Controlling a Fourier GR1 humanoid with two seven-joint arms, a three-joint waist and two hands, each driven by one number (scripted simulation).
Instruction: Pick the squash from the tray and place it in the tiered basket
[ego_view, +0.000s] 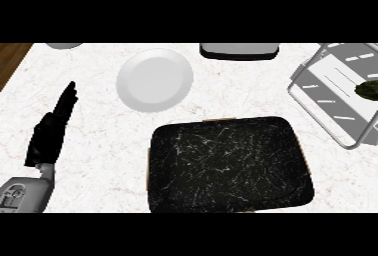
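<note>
A black marbled tray lies on the white counter at lower centre, with nothing on its surface. The grey wire tiered basket stands at the right edge. A dark green squash rests inside the basket, partly cut off by the view's right border. My left hand shows at the left, open with fingers straight and pointing up, away from the tray. My right hand does not appear in the head view.
A white plate sits behind the tray at upper centre. A grey and black appliance stands at the back edge. A wooden strip borders the counter at the upper left.
</note>
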